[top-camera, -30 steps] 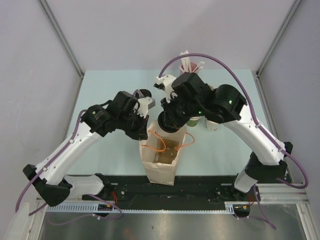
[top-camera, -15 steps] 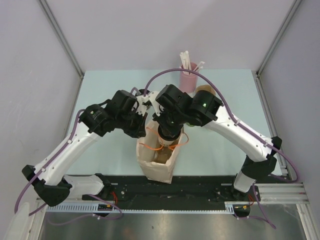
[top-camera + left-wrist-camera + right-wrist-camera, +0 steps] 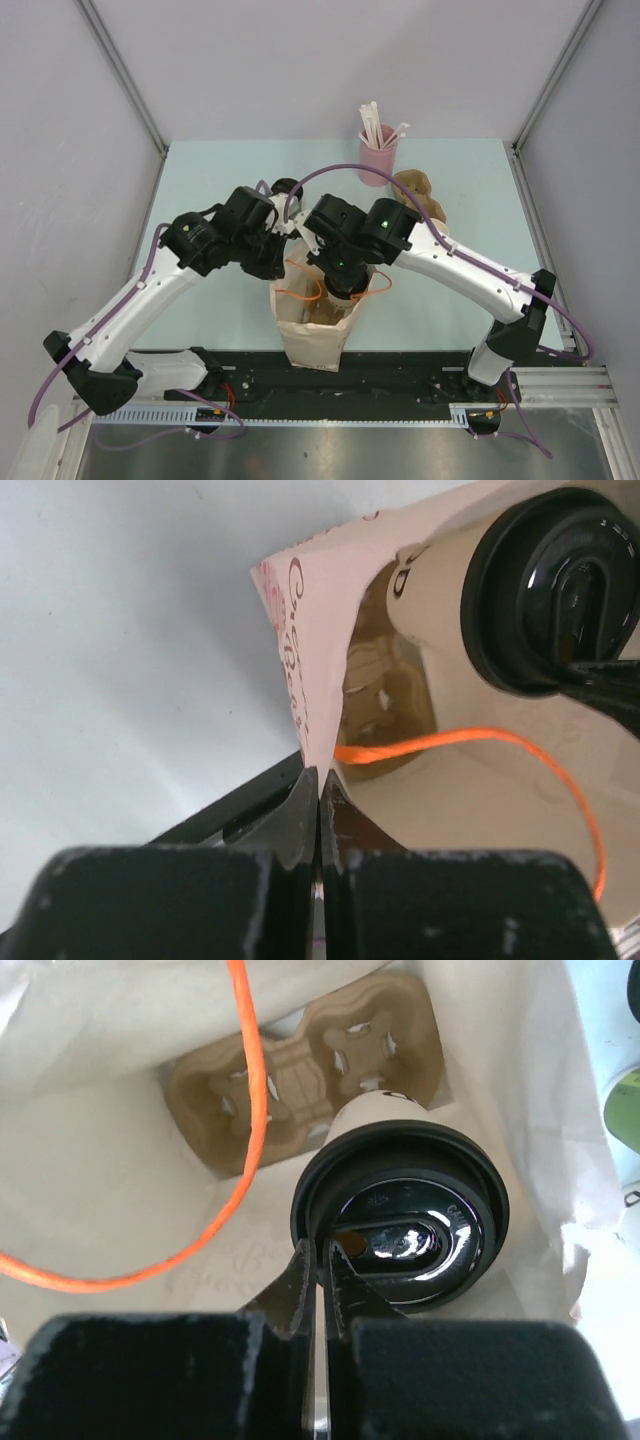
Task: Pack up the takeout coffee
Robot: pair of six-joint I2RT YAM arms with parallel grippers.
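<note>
Right wrist cam has the right gripper (image 3: 320, 1260) pinched tight on the rim of the black lid (image 3: 400, 1222) of the white cup (image 3: 385, 1110); the cup's down inside the paper bag (image 3: 100, 1210), tilted, its base by the cardboard carrier (image 3: 290, 1070) at the bottom; can't tell if it's seated; orange handle (image 3: 250, 1090) loops beside it. Left wrist cam: left gripper (image 3: 318, 785) clamped together on the bag's top edge. Top cam: pink straw cup (image 3: 377, 155) sits well behind the bag.

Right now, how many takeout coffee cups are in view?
2. White cup, pinched by its lid in the right gripper, inside the bag above the carrier. Green cup: likely the sliver outside the bag, at the right wrist view's edge.
</note>
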